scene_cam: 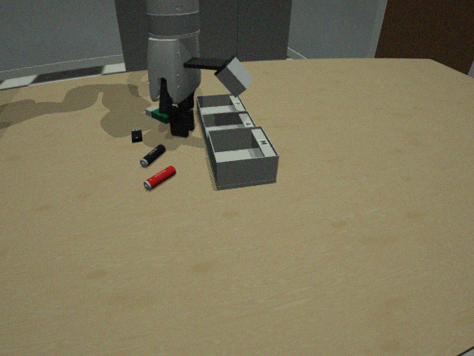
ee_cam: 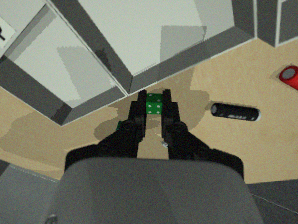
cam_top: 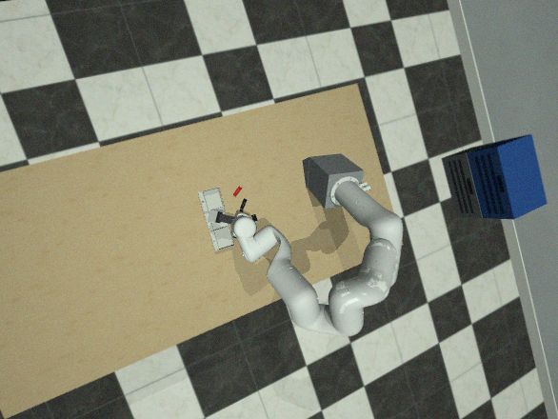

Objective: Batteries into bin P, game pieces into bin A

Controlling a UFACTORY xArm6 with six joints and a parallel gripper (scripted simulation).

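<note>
Zero items binned so far: gripper clamped on green die at table level; black battery, red battery, black die all pending.

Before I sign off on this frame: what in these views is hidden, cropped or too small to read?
- Bin letters: far two too small in the exterior view.
- Green-and-white thing: mostly hidden behind the gripper, exterior view.
- Green die: its sides covered by the fingers, wrist view.
- Red battery: cropped by the wrist view's right edge.
</note>
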